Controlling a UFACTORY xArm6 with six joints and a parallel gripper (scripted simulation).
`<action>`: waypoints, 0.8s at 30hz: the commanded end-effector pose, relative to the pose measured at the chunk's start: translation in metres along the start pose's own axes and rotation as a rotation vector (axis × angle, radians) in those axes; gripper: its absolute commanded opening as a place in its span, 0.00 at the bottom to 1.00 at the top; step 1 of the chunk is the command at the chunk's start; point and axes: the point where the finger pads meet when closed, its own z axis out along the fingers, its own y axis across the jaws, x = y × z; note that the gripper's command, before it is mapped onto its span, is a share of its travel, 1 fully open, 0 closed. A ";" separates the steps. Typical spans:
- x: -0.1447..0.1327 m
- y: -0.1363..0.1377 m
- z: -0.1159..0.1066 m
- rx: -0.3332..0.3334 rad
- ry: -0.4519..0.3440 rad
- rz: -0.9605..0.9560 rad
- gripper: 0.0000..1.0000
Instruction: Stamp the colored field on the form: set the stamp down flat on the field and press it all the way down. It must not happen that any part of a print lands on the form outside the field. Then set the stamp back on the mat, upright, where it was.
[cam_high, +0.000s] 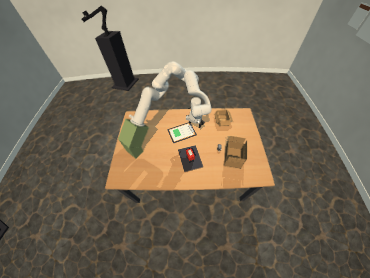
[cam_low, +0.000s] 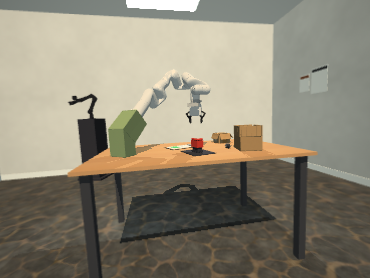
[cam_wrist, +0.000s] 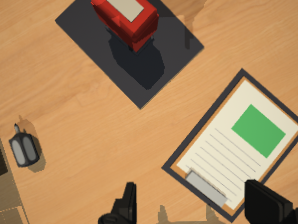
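Note:
The red stamp (cam_high: 190, 153) (cam_low: 197, 143) (cam_wrist: 126, 21) stands upright on the dark mat (cam_high: 186, 163) (cam_low: 206, 152) (cam_wrist: 150, 75) in the middle of the table. The form (cam_high: 181, 132) (cam_low: 178, 147) (cam_wrist: 220, 150) lies on a clipboard behind the mat; its green field (cam_high: 178, 133) (cam_wrist: 258, 130) is bare. My gripper (cam_high: 196, 121) (cam_low: 195, 119) (cam_wrist: 190, 199) is open and empty. It hangs well above the table, beside the form's clip end, away from the stamp.
Two open cardboard boxes, a small one (cam_high: 223, 118) (cam_low: 221, 137) and a larger one (cam_high: 235, 152) (cam_low: 248, 137), stand at the table's right. A small grey object (cam_high: 219, 147) (cam_wrist: 23, 149) lies between mat and boxes. The arm's green base (cam_high: 133, 137) (cam_low: 125, 133) stands at the left.

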 end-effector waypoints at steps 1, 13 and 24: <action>-0.035 0.018 -0.001 0.021 0.057 0.197 1.00; -0.108 0.095 0.001 0.029 0.028 0.649 1.00; -0.112 0.101 0.001 0.029 0.025 0.678 1.00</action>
